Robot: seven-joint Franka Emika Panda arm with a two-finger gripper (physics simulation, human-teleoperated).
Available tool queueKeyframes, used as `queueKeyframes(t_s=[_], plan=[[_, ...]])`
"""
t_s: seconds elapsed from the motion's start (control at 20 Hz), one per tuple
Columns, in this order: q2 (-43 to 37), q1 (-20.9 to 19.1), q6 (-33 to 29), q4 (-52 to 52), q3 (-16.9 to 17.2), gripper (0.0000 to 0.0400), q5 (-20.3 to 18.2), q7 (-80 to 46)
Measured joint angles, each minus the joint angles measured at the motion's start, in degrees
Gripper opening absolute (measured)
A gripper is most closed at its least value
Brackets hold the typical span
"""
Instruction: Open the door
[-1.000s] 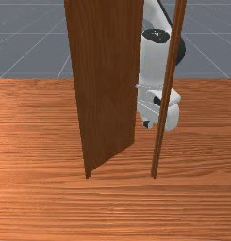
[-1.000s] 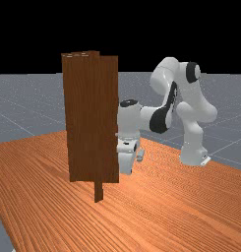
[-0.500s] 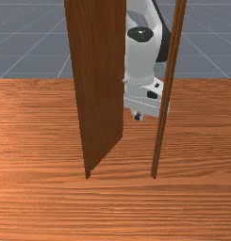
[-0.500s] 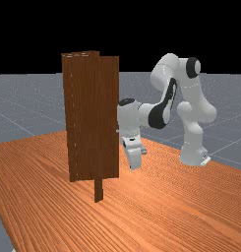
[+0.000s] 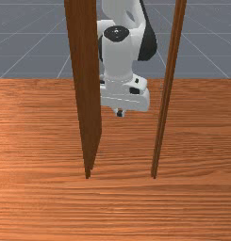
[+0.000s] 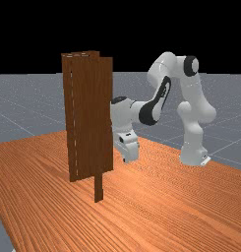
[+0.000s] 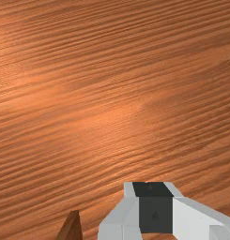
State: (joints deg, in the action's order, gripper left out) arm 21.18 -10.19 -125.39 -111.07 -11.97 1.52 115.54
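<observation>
In the front view, the tops of the door (image 5: 84, 84) and the post (image 5: 167, 94) are cut off by the picture's top edge, and so is the upper part of the arm (image 5: 118, 59). One end of the hand (image 5: 119, 113) is hidden behind the door. The desk (image 5: 206, 155) runs off both sides and the bottom. In the far view, the door covers a bit of the arm near the hand. In the wrist view, the bottom edge cuts off the fingers (image 7: 156, 214) and a brown bit of wood (image 7: 71, 228), too little to name.
</observation>
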Motion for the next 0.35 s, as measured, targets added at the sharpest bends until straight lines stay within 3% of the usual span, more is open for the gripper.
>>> queueKeyframes(t_s=[0.3, 0.35], plan=[[0.97, -5.74, 1.05, 1.83, 3.08, 0.0, -0.16, 7.32], [1.21, -6.59, 1.41, 2.25, 3.03, 0.0, -1.7, 7.86]])
